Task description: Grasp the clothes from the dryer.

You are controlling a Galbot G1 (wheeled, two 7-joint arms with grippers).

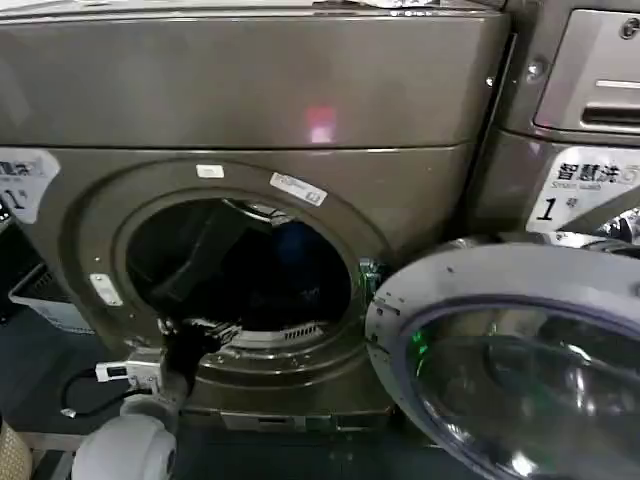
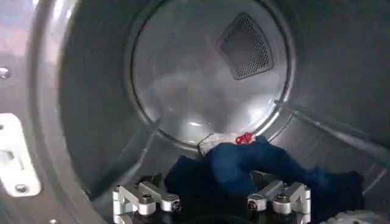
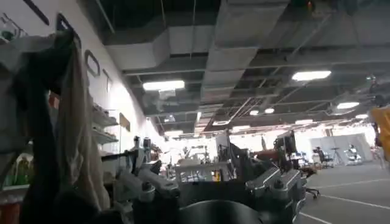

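The dryer (image 1: 300, 100) fills the head view, with its round porthole open and its glass door (image 1: 520, 350) swung out to the right. Deep in the dark drum lies a patch of the navy-blue clothes (image 1: 297, 245). My left arm reaches from the lower left to the bottom of the porthole rim. In the left wrist view the clothes (image 2: 244, 170) lie heaped on the drum floor, a white label with red marks at their far edge. My left gripper (image 2: 212, 204) is open, and the cloth's near edge lies beyond its spread fingers. My right gripper (image 3: 210, 195) is open and points into the room.
A second machine (image 1: 580, 120) stands close on the right, behind the open door. A pale basket (image 1: 40, 295) sits on the floor at the left. A black cable with a white plug (image 1: 115, 372) hangs by my left arm. The drum's back wall carries a mesh vent (image 2: 247, 45).
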